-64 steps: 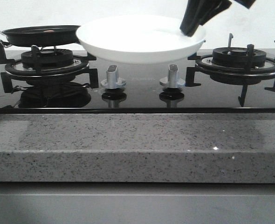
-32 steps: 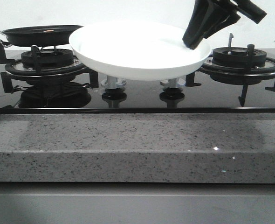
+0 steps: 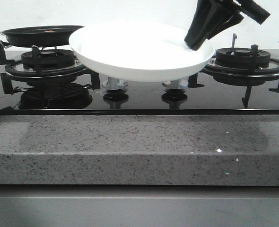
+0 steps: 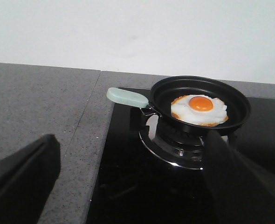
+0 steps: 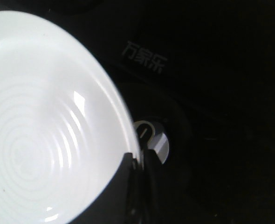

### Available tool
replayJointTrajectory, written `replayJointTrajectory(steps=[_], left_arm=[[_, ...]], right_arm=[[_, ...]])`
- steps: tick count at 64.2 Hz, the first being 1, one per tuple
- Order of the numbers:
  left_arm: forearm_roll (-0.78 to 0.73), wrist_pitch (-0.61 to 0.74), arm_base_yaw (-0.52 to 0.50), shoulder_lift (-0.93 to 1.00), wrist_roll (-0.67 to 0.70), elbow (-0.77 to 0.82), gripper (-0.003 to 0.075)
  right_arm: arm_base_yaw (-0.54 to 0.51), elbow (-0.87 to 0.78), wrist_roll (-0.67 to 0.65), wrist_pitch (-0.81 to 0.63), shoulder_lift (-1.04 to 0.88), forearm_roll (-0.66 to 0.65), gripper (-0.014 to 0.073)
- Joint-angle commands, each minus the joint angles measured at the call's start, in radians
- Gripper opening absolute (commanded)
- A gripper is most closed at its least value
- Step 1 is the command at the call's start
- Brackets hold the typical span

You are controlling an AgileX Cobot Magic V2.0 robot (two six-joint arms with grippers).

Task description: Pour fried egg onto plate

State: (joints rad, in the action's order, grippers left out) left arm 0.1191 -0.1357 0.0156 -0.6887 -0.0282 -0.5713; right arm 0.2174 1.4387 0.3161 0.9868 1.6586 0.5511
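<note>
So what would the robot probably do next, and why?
Probably the left gripper, open and empty, reaches for the pale handle of the pan. The fried egg lies in it, and the right gripper holds the plate raised nearby.

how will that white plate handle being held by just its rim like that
The plate looks rigid and glossy, so it may slip in the right tool. Pinched at one edge only and hanging above the stove knobs, it would probably tend to tilt, and might chip if dropped.

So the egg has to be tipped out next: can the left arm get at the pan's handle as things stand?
Probably yes. The left gripper is open and empty, and the pale green handle of the frying pan juts over the countertop toward it with nothing between.
</note>
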Motion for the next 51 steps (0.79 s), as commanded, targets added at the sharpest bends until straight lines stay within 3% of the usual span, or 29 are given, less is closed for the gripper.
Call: replayJointTrajectory(steps=[1,15,34,44,51], left_arm=[[0.095,0.08,0.0,-0.016,0.01,-0.042,0.0598],[0.439,-0.127,0.0,-0.164,0.012,-0.185,0.0599],[0.639,-0.292,-0.002,-0.447,0.01,-0.435,0.0599],[0.809,-0.415,-0.008,-0.568,-0.117,-0.513,0.0598],[1.045,-0.559,-0.064,-0.649,-0.274,-0.535,0.0599]], right_arm=[[0.0,0.023,0.008,-0.018,-0.051,0.048,-0.0061],[0.0,0.023,0.008,-0.017,-0.051,0.048,-0.0061],[0.0,0.023,0.008,-0.017,-0.051,0.048,-0.0061],[0.0,0.023,0.008,-0.017,-0.051,0.048,-0.0061],[0.0,0.023,0.008,-0.017,-0.051,0.048,-0.0061]])
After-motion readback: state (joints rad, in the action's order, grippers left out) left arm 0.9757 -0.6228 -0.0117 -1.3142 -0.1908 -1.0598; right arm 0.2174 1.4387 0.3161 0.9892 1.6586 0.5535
